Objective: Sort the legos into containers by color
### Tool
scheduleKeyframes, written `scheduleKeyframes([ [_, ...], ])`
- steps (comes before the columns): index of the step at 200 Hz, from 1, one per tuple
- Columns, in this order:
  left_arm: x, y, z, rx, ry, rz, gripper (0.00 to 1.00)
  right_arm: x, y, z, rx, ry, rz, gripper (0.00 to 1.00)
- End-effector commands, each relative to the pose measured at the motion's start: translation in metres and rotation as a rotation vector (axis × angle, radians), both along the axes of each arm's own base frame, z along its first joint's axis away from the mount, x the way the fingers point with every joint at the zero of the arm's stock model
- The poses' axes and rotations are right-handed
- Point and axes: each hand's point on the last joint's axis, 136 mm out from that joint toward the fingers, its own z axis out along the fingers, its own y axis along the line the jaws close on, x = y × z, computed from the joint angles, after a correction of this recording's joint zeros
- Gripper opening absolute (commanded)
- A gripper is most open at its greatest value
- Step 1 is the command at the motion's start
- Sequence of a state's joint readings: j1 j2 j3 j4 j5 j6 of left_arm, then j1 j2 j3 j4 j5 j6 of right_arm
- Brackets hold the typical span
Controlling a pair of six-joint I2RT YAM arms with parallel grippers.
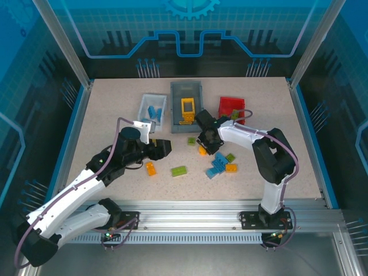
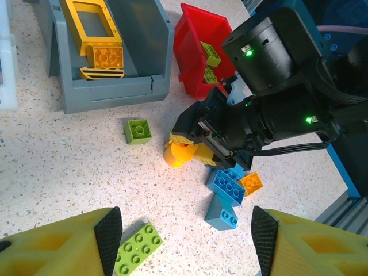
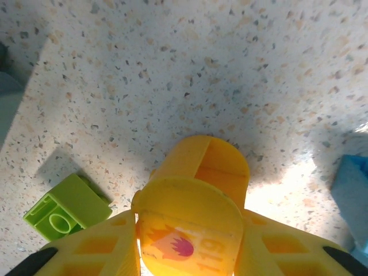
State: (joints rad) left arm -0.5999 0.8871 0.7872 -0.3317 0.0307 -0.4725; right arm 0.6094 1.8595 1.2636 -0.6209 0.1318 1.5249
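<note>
Left arm stretches from its base up toward mid-tabletop (image 1: 103, 109), wrist levelled out. Left gripper (image 2: 187, 238) is spread wide with nothing between the pads, hovering over a lime 2x4 brick (image 2: 138, 248).

Right arm is folded at the elbow, forearm pointing left and wrist pitched down. Right gripper (image 1: 203, 144) is clamped on the round yellow piece (image 3: 192, 218), low over the tabletop just in front of the grey bin (image 1: 187, 98). A lime 2x2 brick (image 3: 66, 207) sits just beside it.

Sticker on the yellow piece: pink/orange flame graphic plus digits, looks like "119" upside down, not fully sure.

Bins:
- The white bin (image 1: 152, 109) has blue bricks.
- The grey bin has the yellow frame (image 2: 92, 29).
- The red bin (image 2: 192, 52) has lime bricks.

Loose blue cluster (image 2: 229, 187) and an orange brick (image 1: 150, 168) are on the tabletop.
</note>
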Motion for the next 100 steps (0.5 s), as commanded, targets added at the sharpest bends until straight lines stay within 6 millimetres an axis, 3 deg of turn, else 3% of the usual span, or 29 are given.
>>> scheduleKeyframes([
  [1,0.001,0.001,0.011,-0.007,-0.024,0.012,0.65,-0.009,-0.007,0.024,-0.066,-0.066,0.057,0.34],
  [31,0.005,0.003,0.013,0.004,-0.026,0.034,0.64,-0.011,-0.006,0.060,-0.137,-0.187,0.153,0.33],
  [47,0.010,0.013,0.011,0.028,-0.017,0.101,0.63,0.000,0.003,0.080,-0.160,-0.275,0.244,0.31],
  [73,0.019,0.027,0.016,0.056,-0.007,0.202,0.63,0.033,0.044,0.106,-0.134,-0.427,0.483,0.32],
  [100,0.027,0.029,0.026,0.057,-0.025,0.240,0.63,0.069,0.090,0.112,-0.071,-0.511,0.749,0.30],
])
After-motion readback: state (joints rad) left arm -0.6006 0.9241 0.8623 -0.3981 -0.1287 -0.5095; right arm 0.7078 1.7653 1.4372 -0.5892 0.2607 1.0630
